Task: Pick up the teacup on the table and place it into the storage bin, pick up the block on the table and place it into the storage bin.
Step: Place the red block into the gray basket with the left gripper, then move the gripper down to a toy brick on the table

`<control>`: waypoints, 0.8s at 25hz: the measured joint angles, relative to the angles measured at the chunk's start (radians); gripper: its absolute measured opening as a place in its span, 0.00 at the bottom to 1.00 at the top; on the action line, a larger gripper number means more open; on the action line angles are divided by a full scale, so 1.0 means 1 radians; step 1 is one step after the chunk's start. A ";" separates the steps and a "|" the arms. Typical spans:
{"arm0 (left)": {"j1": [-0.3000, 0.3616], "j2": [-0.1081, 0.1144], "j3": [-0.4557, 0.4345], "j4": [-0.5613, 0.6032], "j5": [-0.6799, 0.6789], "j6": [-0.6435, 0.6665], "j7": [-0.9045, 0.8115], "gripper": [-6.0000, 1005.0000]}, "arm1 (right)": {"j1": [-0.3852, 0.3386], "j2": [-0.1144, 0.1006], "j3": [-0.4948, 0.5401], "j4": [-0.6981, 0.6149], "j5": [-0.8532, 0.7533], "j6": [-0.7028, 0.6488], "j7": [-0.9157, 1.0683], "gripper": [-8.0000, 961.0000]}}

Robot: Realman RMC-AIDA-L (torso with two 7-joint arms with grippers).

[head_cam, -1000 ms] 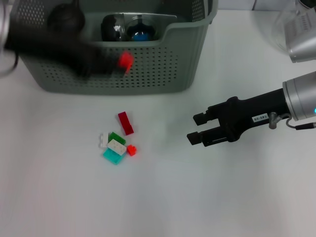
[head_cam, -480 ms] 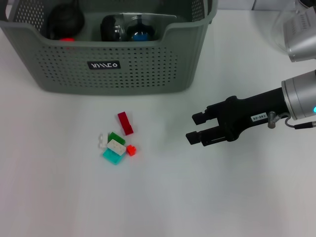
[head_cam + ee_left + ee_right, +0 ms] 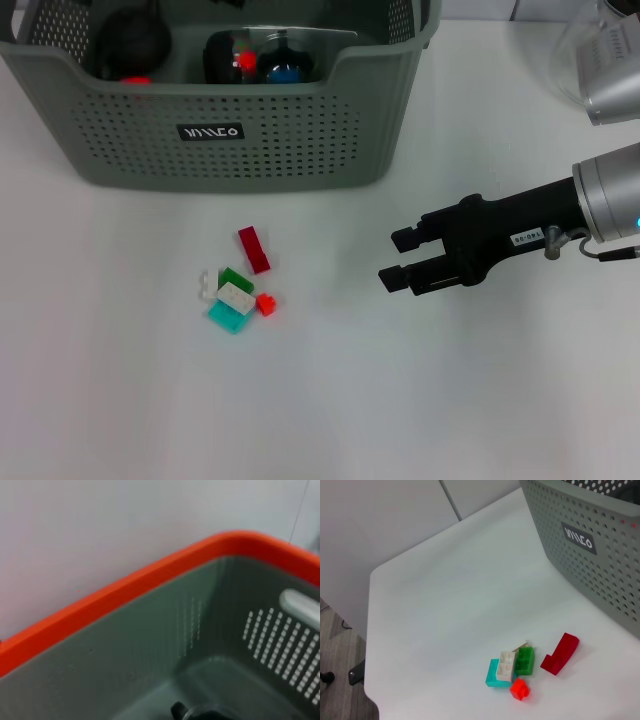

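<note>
Five studded plastic blocks (image 3: 238, 288); perforated storage bin (image 3: 300, 140)

Storage bin (image 3: 300, 140) at the table's (image 3: 120, 400) far side, blocks (image 3: 238, 290) before it, right gripper (image 3: 398, 259) to their right

The storage bin (image 3: 300, 140) was grey-green, its walls dotted with rows of small holes, and it bore a dark label (image 3: 210, 131) with pale lettering. The table (image 3: 450, 400) was plain white. On it lay a dark red block (image 3: 254, 249), a green one (image 3: 237, 279), a white one (image 3: 236, 297), a teal one (image 3: 230, 317) and a small bright red one (image 3: 266, 304). The right gripper (image 3: 397, 259) was black.
</note>
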 joint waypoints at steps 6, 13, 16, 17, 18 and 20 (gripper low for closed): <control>0.116 0.006 -0.084 0.242 -0.275 0.147 0.064 0.60 | -0.004 0.000 0.000 0.001 0.000 0.000 -0.004 0.71; 0.336 0.013 -0.185 0.519 -0.878 0.508 0.285 0.77 | -0.006 -0.003 0.000 -0.002 0.000 0.001 -0.006 0.71; 0.384 0.008 -0.178 0.571 -0.953 0.643 0.312 0.84 | -0.003 -0.003 0.000 -0.001 0.000 0.004 -0.006 0.71; 0.396 0.003 -0.162 0.585 -0.949 0.701 0.309 0.84 | -0.002 -0.004 0.000 -0.001 0.000 0.005 -0.005 0.71; 0.409 0.000 -0.132 0.590 -0.930 0.734 0.302 0.83 | -0.001 -0.004 0.000 0.000 0.000 0.006 -0.004 0.71; 0.439 -0.001 -0.054 0.593 -0.872 0.762 0.284 0.83 | -0.001 -0.004 0.000 0.000 0.000 0.006 -0.003 0.71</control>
